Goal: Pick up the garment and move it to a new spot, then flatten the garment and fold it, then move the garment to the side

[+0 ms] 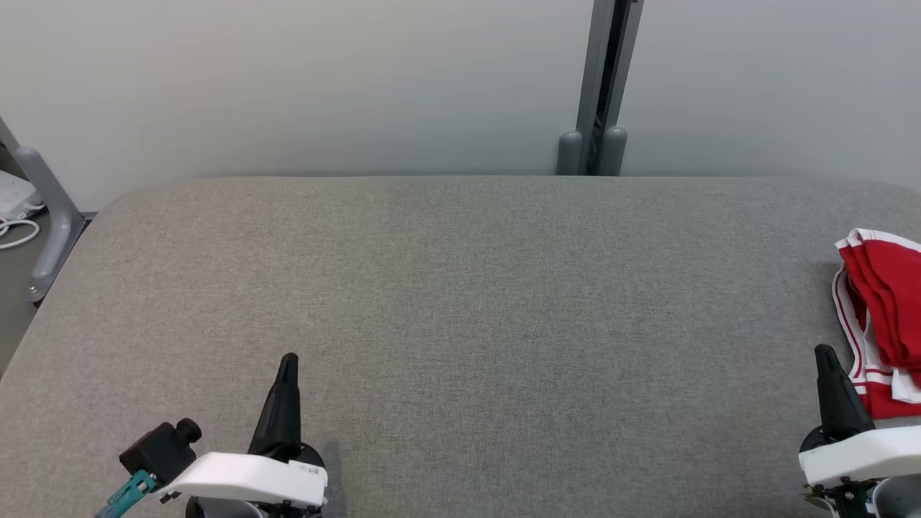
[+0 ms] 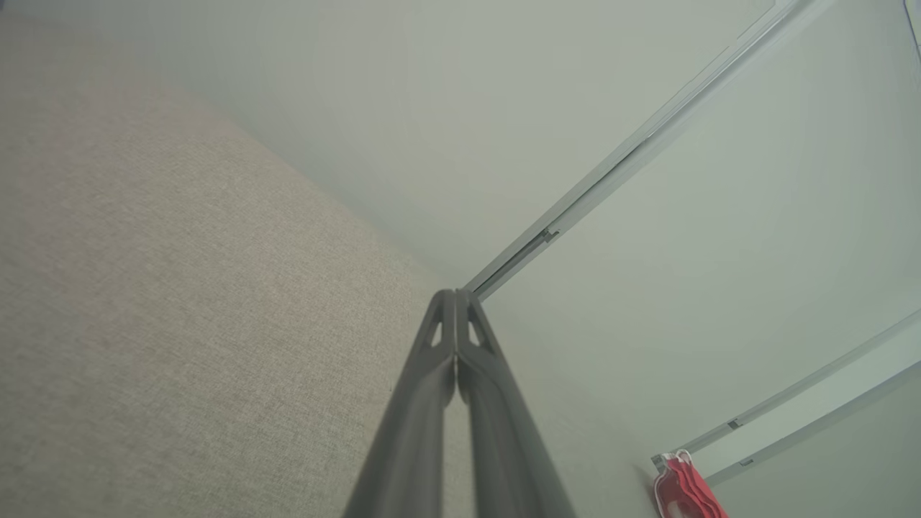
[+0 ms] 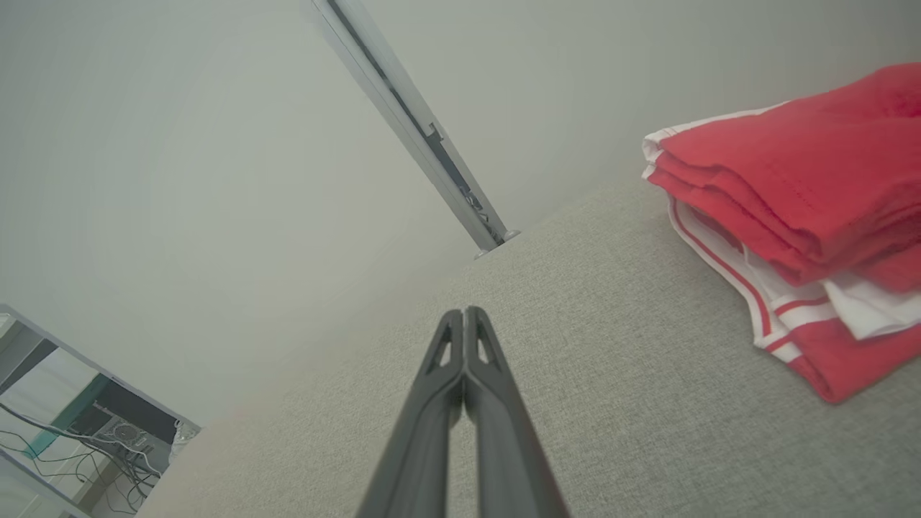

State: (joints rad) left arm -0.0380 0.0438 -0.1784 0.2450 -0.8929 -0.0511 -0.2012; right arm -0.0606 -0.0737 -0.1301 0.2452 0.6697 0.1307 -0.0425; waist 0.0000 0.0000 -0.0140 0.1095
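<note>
Red garment [image 1: 888, 316] is laid on desk [image 1: 460, 288] just right of R gripper [image 1: 824, 352] jaws, pressed together; L gripper [image 1: 288, 360] jaws likewise.

The left gripper [image 1: 288, 358] has two long matte-black fingers [image 2: 421, 410] tapering to a blunt tip, each with a small triangular cut-out near its end. At their base is a smooth white wrist shell [image 1: 245, 480] with tiny dark print at its right end. Left of that shell are a boxy black module [image 1: 160, 447] with a round knob and a teal connector [image 1: 129, 495]. The right gripper [image 1: 824, 351] looks the same.
</note>
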